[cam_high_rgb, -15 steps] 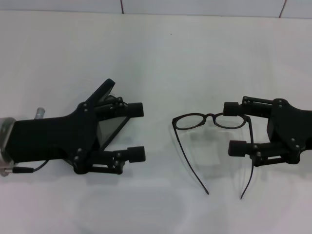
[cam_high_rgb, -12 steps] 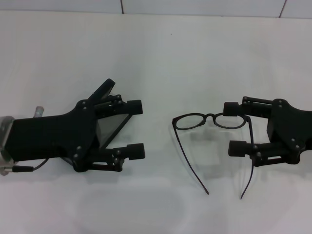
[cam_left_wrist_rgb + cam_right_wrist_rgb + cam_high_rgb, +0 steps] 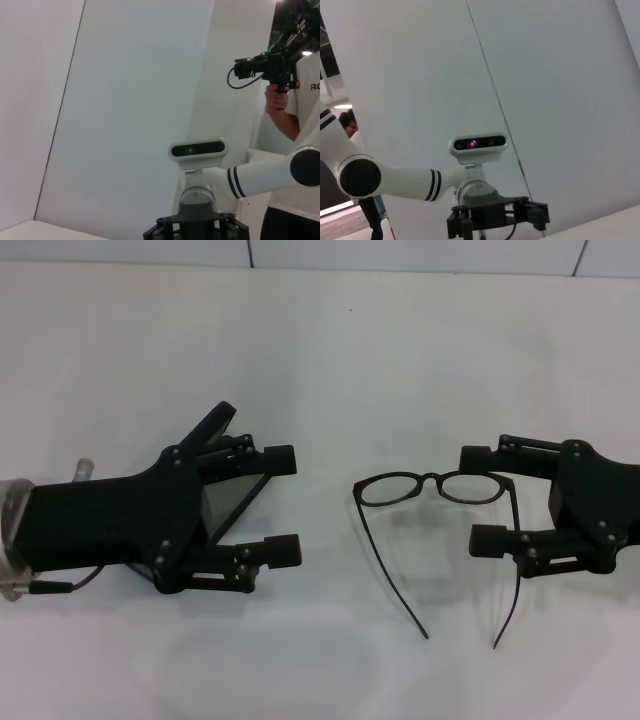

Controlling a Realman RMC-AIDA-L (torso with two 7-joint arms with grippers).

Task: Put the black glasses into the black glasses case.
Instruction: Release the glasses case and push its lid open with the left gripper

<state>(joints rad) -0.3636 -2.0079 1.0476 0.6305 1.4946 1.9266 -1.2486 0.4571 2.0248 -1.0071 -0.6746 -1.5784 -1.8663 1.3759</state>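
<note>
Our right gripper (image 3: 486,498), fingers spread, hovers high above the right end of the black glasses (image 3: 440,525); our left gripper (image 3: 275,505), fingers released, covers the black glasses case (image 3: 226,490).

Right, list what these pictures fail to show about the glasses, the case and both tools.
- Black glasses case: head view, mostly hidden under the left tool; only lid edge and grey lining show.
- Black glasses: right lens end sits behind the right tool, partly hidden.
- Both wrist views: neither glasses nor case visible.
</note>
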